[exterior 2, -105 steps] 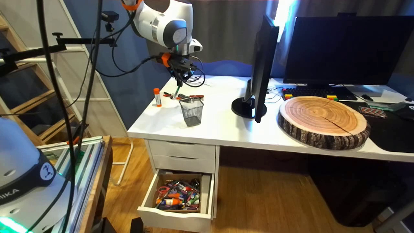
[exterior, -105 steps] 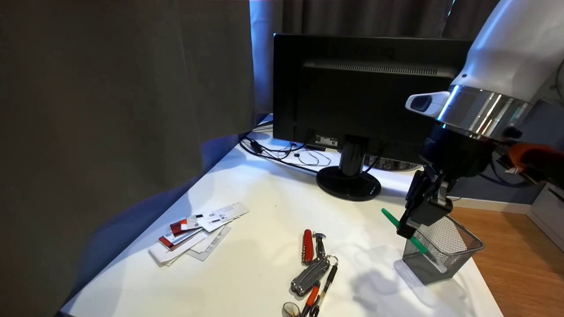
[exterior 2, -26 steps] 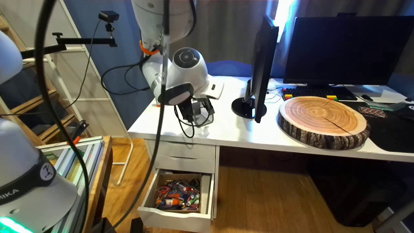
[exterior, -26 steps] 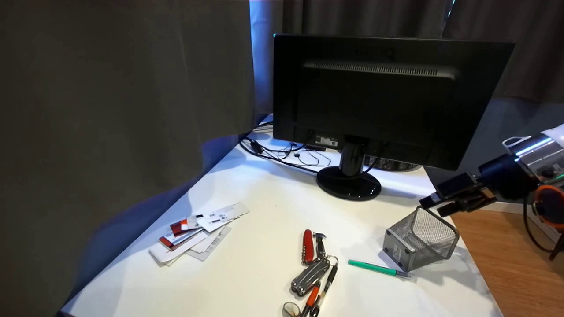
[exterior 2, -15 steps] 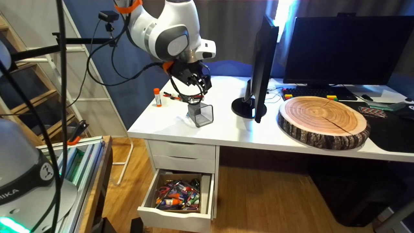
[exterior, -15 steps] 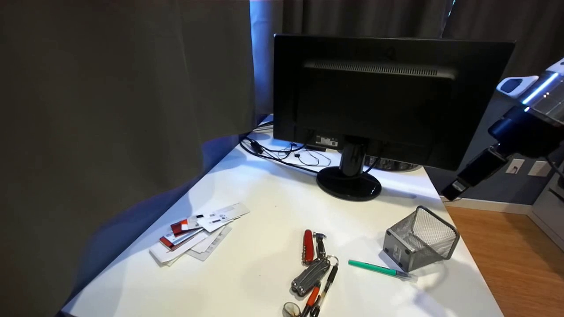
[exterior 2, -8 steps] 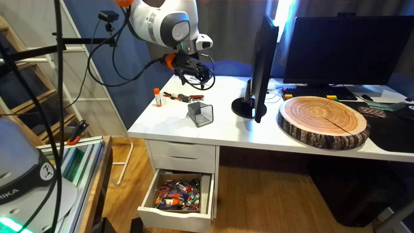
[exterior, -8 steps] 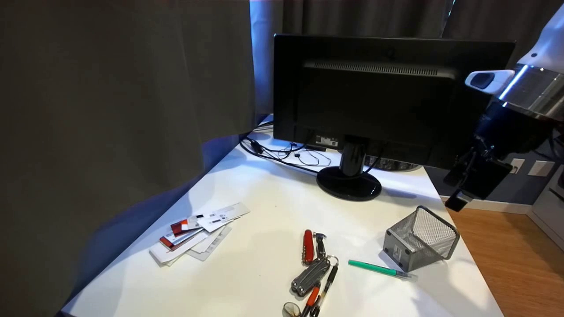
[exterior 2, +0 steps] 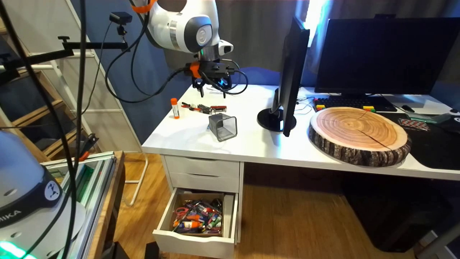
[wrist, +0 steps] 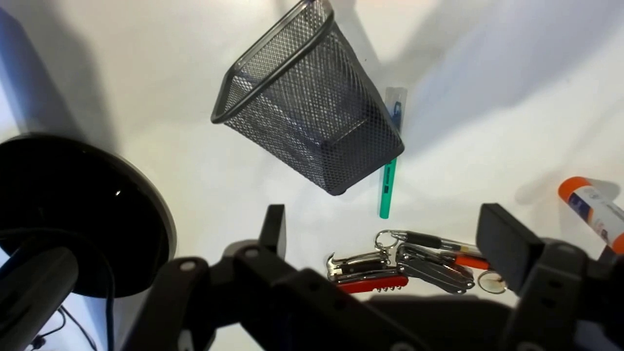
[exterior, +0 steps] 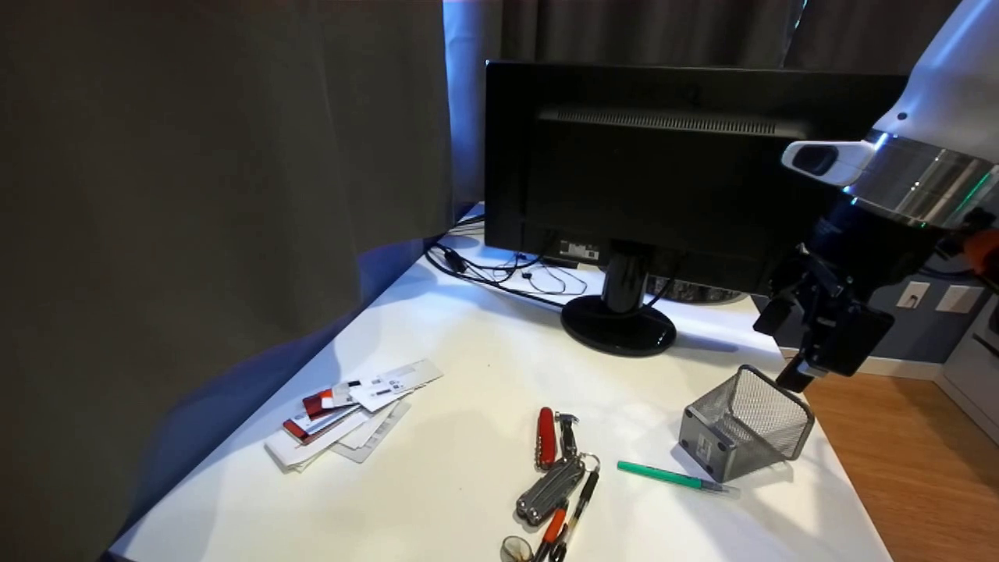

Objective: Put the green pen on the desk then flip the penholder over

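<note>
While the gripper (wrist: 382, 224) gapes wide | wrist view: sideways penholder (wrist: 314, 109) partly hides green pen (wrist: 388, 185) | multitool (wrist: 435, 270), glue stick (wrist: 597, 212) nearby

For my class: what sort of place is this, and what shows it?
Probably an office or home study: there is a white desk, a wide monitor standing on it, and an open drawer below holding what looks like jumbled stationery.

In my wrist view I see the dark grey mesh penholder (wrist: 317, 107) on its side at upper centre, mouth toward the upper left. The green pen (wrist: 388, 187), clear at one end, lies flat on the white tabletop (wrist: 463, 190) right of centre, partly hidden by the penholder.
</note>
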